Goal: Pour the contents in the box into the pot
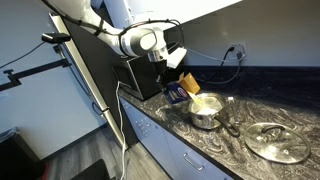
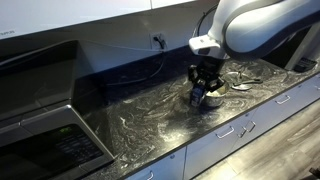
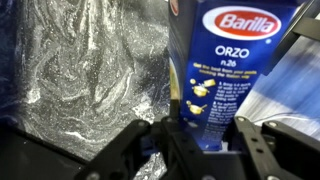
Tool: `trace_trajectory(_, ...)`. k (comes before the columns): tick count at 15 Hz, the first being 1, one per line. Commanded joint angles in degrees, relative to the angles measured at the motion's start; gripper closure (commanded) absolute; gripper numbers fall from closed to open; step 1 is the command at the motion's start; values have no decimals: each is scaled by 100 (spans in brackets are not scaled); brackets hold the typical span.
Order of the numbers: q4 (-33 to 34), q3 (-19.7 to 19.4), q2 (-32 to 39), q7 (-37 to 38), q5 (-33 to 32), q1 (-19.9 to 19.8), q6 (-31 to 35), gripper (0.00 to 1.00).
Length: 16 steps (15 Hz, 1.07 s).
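My gripper (image 1: pixel 178 77) is shut on the blue box (image 1: pixel 186 86), a Barilla orzo carton with yellow flaps. It holds the box tilted over the steel pot (image 1: pixel 205 110), and a pale yellow mass of contents (image 1: pixel 204 103) lies inside the pot. In the wrist view the box (image 3: pixel 225 70) fills the space between my two black fingers (image 3: pixel 200 140). In an exterior view my gripper (image 2: pixel 203 82) and the box (image 2: pixel 200 95) hide part of the pot. The pot's long handle (image 1: pixel 231 114) points toward the lid.
A round glass lid with steel rim (image 1: pixel 277 141) lies on the dark marbled counter (image 1: pixel 200 145) beside the pot. A large black appliance (image 1: pixel 140 75) stands behind my arm. A wall outlet with a cable (image 1: pixel 238 49) is at the back.
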Motion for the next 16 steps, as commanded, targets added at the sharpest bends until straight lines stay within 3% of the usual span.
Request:
trace_trajectory(1, 82, -14, -273, -616, 693, -136, -413, 87)
trace_trajectory(16, 301, -420, -336, -1624, 2017, -237, -1059, 87)
